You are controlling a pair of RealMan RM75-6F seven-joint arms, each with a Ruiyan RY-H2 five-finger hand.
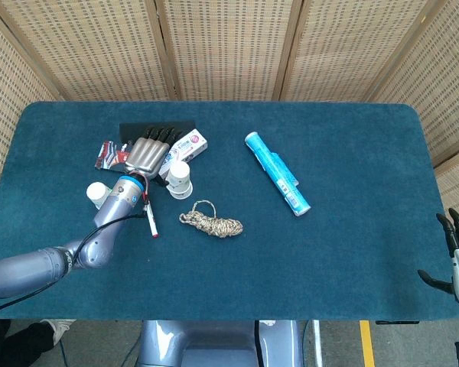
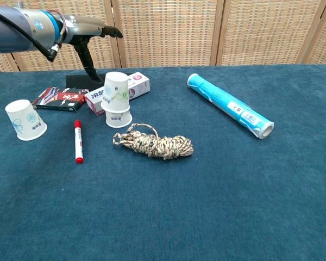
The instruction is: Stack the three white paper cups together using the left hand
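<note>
Two white paper cups stand upside down as one stack (image 2: 117,99) (image 1: 180,178), the upper one seated over the lower. A third white cup (image 2: 25,119) (image 1: 97,194) stands upside down alone to the left. My left hand (image 1: 148,153) (image 2: 90,41) hovers just behind and left of the stack with its fingers spread, holding nothing. My right hand (image 1: 457,256) shows at the table's near right edge in the head view, fingers apart and empty.
A red marker (image 2: 78,141) lies between the lone cup and the stack. A coiled rope (image 2: 155,143) sits in front of the stack. A white box (image 2: 137,85), a dark red packet (image 2: 61,98) and a black pad (image 1: 157,128) lie behind. A blue tube (image 2: 229,105) lies to the right.
</note>
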